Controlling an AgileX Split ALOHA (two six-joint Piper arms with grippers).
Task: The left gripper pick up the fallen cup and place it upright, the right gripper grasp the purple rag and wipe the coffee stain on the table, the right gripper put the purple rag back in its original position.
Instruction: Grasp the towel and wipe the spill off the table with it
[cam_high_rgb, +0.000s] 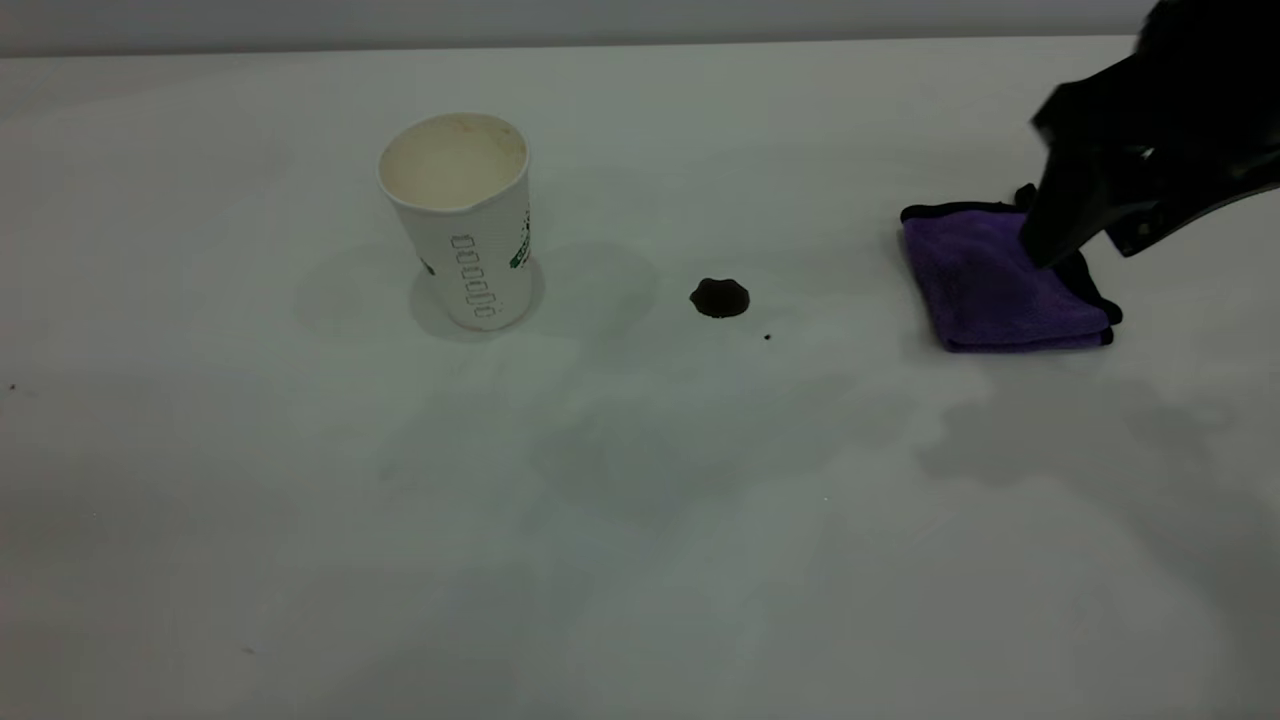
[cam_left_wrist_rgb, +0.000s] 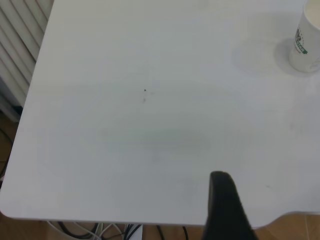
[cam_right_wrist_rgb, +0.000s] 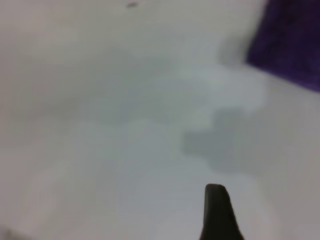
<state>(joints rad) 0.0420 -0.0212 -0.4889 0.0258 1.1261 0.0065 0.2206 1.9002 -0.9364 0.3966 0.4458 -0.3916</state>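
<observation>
- The white table (cam_high_rgb: 640, 520) takes up nearly everything in front of me, pale and matte, with soft grey shadows lying across its middle and right side. From the left wrist view its near edge (cam_left_wrist_rgb: 100, 215) shows, with cables hanging below it.
- The right gripper (cam_high_rgb: 1075, 235) comes in from the upper right as a big black shape, tilted down, with its tip over the far right part of the rag. Its fingers are parted, and the tip does not touch the cloth. In its own wrist view only one dark finger (cam_right_wrist_rgb: 216, 212) shows, above bare table.
- The purple rag (cam_high_rgb: 1000, 285) lies folded flat on the right side of the table, black trim along its far and right edges, well apart from the stain.
- The cup (cam_high_rgb: 462, 215) stands upright left of centre, mouth open upward, white paper with green print on its side. Nothing holds it.
- The left gripper is outside the exterior view; its wrist view shows one dark finger (cam_left_wrist_rgb: 225, 210) over the table's edge, the cup (cam_left_wrist_rgb: 306, 42) far off. Its state I cannot tell.
- The coffee stain (cam_high_rgb: 719, 298) is a small dark blot between cup and rag, with a tiny speck (cam_high_rgb: 767, 337) just beside it.
</observation>
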